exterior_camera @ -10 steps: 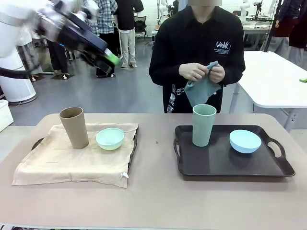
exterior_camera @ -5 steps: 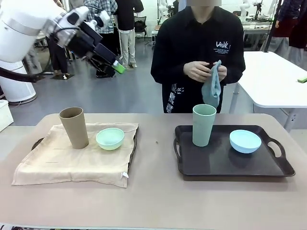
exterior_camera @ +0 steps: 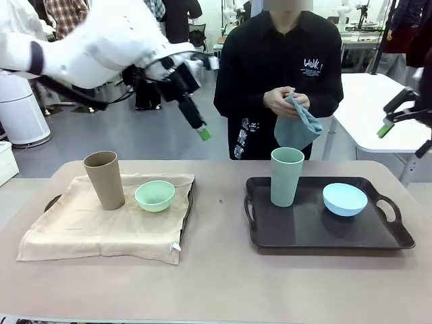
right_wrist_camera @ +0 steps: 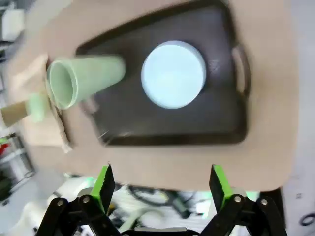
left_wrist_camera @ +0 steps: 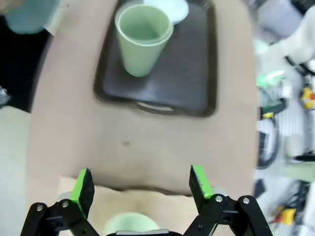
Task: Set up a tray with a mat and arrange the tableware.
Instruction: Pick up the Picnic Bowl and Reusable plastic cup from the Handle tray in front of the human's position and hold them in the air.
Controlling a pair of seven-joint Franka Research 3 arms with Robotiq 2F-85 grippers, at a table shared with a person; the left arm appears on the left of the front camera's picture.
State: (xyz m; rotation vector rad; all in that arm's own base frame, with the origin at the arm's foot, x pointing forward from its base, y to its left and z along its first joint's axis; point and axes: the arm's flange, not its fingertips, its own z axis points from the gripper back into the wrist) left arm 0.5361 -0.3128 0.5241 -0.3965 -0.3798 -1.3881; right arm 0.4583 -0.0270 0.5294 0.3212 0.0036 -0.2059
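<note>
The pale green cup (exterior_camera: 287, 175) stands upright on the dark tray (exterior_camera: 317, 233), toward its far left corner, and the light blue bowl (exterior_camera: 345, 198) sits right way up on the same tray toward its right handle, apart from the cup. Both rest on bare tray with no mat under them, so this setting looks unfinished: they would likely have to come off before a mat can go down.

The cup is tall, tapered and matte, and the bowl is small, shallow and smooth.

Beyond the dark tray's far edge, the person's hands (exterior_camera: 287, 101) bunch a blue-grey cloth (exterior_camera: 297, 128) at chest height. It is probably the mat meant for this tray, though crumpled as it is I cannot be sure.

Well to the left of the dark tray, a tan cup (exterior_camera: 104, 179) and a mint green bowl (exterior_camera: 154, 195) stand on a beige mat (exterior_camera: 101, 226) draped over a second tray (exterior_camera: 52, 201), of which just a dark rim peeks out. That side looks complete.

The left gripper (exterior_camera: 200, 129) hangs high above the table (exterior_camera: 216, 283), left of the dark tray, its jaws spread wide and empty. The right gripper (exterior_camera: 390, 123) hovers above and to the right of the dark tray, also spread and holding nothing.
</note>
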